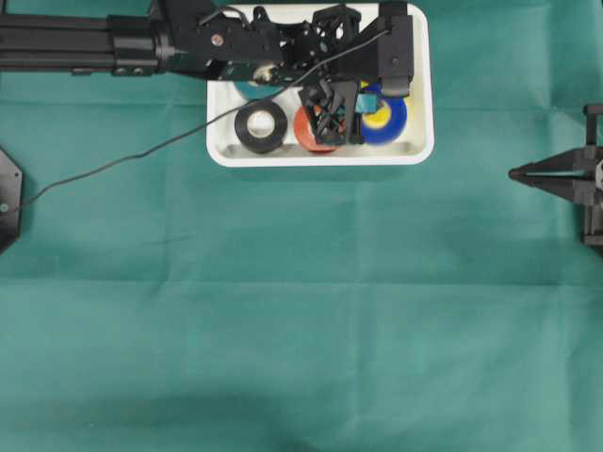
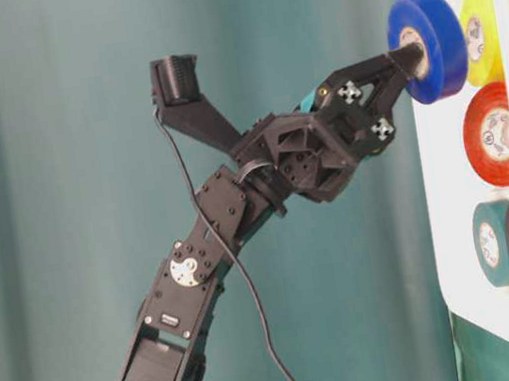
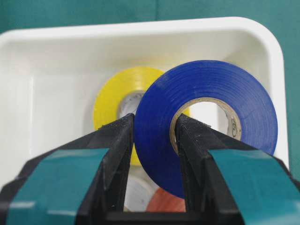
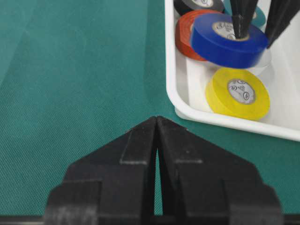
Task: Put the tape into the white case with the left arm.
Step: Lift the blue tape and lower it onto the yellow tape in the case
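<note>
My left gripper (image 3: pixel 154 124) is shut on a blue tape roll (image 3: pixel 211 79): one finger is inside its core and the other is against its outer wall. It holds the roll tilted above the white case (image 1: pixel 320 158), at the case's right end. The roll hangs above a yellow roll (image 4: pixel 238 93) and overlaps a red one (image 4: pixel 185 30). In the table-level view the fingertips (image 2: pixel 409 57) reach into the blue tape (image 2: pixel 433 47). My right gripper (image 4: pixel 157 118) is shut and empty over the cloth, short of the case's rim (image 4: pixel 171 70).
The case also holds a black roll (image 1: pixel 260 127) and a teal roll (image 1: pixel 252 90) at its left end. The left arm's thin cable (image 1: pixel 122 160) trails across the green cloth to a black mount (image 1: pixel 8 202) at the left edge.
</note>
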Available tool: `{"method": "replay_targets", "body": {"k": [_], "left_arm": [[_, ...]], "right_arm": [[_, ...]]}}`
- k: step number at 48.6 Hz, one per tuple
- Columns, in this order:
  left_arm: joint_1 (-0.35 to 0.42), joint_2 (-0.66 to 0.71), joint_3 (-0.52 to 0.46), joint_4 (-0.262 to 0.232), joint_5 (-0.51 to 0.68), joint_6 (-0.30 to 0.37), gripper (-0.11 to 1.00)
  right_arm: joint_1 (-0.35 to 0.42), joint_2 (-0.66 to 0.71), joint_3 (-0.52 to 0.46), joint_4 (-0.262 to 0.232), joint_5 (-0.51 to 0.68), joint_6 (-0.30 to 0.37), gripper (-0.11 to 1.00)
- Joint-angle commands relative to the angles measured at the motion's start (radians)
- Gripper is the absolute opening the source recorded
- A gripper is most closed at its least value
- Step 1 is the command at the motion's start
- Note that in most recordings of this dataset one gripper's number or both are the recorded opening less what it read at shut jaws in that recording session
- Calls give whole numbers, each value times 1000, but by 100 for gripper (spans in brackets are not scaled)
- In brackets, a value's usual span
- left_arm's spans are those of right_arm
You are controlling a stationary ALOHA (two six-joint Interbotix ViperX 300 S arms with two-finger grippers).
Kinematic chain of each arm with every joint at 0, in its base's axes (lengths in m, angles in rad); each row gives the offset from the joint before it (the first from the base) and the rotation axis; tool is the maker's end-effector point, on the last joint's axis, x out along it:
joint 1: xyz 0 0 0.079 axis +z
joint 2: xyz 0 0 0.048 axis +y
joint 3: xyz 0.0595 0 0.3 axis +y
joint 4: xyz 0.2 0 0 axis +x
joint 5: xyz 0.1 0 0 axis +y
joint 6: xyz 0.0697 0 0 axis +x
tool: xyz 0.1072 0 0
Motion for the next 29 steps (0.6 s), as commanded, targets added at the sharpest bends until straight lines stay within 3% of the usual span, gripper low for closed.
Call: {"method": "replay_targets", "body": {"k": [1, 24, 29], "left_arm": [[-2, -23, -35, 0, -8, 3, 25], [-2, -23, -31, -2, -3, -5, 26], [-3, -25, -28, 0, -3, -3, 52]], "right_arm": [[0, 6, -9, -2, -9, 2, -9], [-2, 6, -9, -2, -9, 2, -9], [-2, 6, -9, -2, -11, 2, -9]]}}
